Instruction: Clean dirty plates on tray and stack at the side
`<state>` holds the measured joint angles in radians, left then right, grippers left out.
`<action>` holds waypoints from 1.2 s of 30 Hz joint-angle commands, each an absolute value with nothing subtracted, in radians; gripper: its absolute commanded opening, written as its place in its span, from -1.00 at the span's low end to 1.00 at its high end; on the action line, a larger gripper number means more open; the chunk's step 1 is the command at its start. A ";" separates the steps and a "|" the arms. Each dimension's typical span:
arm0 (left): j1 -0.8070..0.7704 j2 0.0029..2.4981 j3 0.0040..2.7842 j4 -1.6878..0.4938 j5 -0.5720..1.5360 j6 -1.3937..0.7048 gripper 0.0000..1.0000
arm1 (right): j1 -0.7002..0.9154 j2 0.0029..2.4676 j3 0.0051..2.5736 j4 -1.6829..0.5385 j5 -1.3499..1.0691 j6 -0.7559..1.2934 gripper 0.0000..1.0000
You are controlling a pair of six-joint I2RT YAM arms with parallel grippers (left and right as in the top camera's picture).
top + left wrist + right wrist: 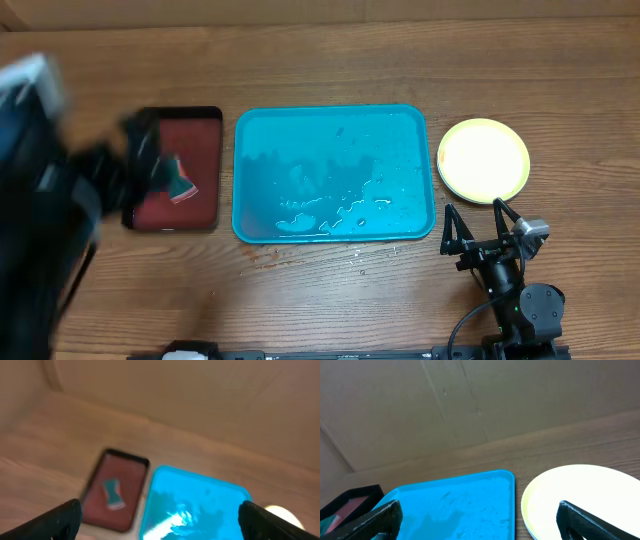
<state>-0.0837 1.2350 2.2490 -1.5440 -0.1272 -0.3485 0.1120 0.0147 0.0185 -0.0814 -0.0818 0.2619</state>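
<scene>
The plates (483,160) lie as one pile on the table (330,300) just right of the tray (300,140), which holds only water droplets (340,210), so stacking appears complete; the pile's count cannot be told. The right gripper (474,222) rests near the pile, jaws spread and empty. The left gripper (160,525), likewise spread, hangs blurred near the dark red tray (200,125), where a teal sponge (181,182) is parked.

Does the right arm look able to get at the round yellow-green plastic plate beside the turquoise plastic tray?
Probably yes. The right gripper stands open just short of the round yellow-green plastic plate, and nothing lies between them.
</scene>
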 commanded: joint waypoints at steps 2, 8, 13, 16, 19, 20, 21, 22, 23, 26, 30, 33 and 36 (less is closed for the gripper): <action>-0.047 1.092 1.969 -1.400 -0.137 -0.072 0.99 | 0.110 0.003 0.008 -0.076 -0.090 0.265 1.00; 0.015 0.796 1.427 -1.008 0.142 0.300 0.99 | 0.110 0.003 0.008 -0.076 -0.090 0.265 1.00; 0.033 0.561 0.964 -0.618 0.204 0.302 1.00 | 0.110 0.003 0.008 -0.076 -0.090 0.265 1.00; 0.033 0.434 0.727 -0.423 0.207 0.299 0.99 | 0.110 0.003 0.008 -0.076 -0.090 0.265 1.00; 0.034 0.316 0.522 -0.260 0.204 0.299 1.00 | 0.110 0.003 0.008 -0.076 -0.090 0.265 1.00; 0.035 0.282 0.466 -0.217 0.202 0.299 0.99 | 0.110 0.003 0.008 -0.076 -0.090 0.265 1.00; 0.037 0.249 0.413 -0.178 0.200 0.299 1.00 | 0.110 0.003 0.008 -0.076 -0.090 0.265 1.00; 0.041 0.219 0.366 -0.147 0.199 0.299 0.99 | 0.110 0.003 0.008 -0.076 -0.090 0.265 1.00; 0.046 0.184 0.315 -0.118 0.200 0.299 1.00 | 0.110 0.003 0.008 -0.076 -0.090 0.265 1.00; 0.052 0.115 0.225 -0.101 0.178 0.298 0.99 | 0.110 0.003 0.008 -0.076 -0.090 0.265 1.00; 0.052 0.053 0.123 -0.095 0.122 0.299 0.99 | 0.110 0.003 0.008 -0.076 -0.090 0.265 1.00; 0.052 0.033 0.070 -0.081 0.103 0.299 1.00 | 0.110 0.003 0.008 -0.076 -0.090 0.264 1.00; 0.052 0.008 0.016 -0.080 0.104 0.298 1.00 | 0.110 0.003 0.008 -0.076 -0.090 0.265 1.00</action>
